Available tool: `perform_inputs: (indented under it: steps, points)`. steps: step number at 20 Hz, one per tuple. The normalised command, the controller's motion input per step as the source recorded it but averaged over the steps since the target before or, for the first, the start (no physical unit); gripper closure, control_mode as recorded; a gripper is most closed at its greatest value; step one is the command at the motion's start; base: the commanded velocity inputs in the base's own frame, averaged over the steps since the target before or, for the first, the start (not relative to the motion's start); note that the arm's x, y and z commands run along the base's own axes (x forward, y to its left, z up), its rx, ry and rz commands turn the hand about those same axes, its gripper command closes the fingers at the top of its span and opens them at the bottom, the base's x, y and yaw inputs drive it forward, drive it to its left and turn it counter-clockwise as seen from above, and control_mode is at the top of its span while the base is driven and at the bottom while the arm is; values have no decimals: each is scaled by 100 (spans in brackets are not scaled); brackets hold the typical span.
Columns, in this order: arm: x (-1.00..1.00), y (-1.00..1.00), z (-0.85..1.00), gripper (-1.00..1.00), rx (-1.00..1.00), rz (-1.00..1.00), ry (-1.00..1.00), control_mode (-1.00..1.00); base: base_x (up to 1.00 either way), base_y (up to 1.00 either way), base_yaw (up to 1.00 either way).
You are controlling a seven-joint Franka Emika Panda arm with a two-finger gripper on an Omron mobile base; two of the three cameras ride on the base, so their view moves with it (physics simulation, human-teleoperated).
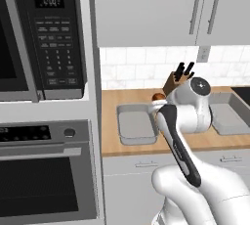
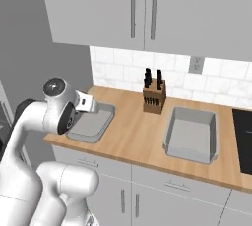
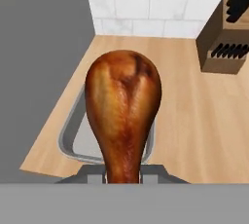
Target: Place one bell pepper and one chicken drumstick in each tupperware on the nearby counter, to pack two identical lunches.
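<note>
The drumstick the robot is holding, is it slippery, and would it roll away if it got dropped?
Probably a bit slippery: the drumstick looks glossy, and the gripper pinches only its thin end. It seems stiff, standing straight out without drooping. Its fat round end might roll a little, but the tub below has raised walls that would likely stop it.

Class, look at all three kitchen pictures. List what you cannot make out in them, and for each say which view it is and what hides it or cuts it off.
- Hand view: the gripper's fingertips, behind the chicken drumstick.
- Hand view: most of the left tupperware, also behind the drumstick.
- Left base view: the right tupperware, partly behind the arm and cut by the edge.
- Left base view: the microwave keypad lettering, too small.
- Right base view: the stovetop, cut by the edge.
</note>
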Motion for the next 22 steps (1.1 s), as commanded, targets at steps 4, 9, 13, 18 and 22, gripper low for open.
perform_inputs:
  steps: [4,9,13,18,22]
  points:
    - [43,-2,-16,100,8,0,24,-100,0,0,0]
    - [33,2,-45,100,4,1,14,-100,0,0,0]
    - [31,8,-55,100,0,0,1,-100,0,0,0]
    - [26,6,-57,100,0,0,2,-100,0,0,0]
    - [23,1,-51,100,0,0,7,-100,0,0,0]
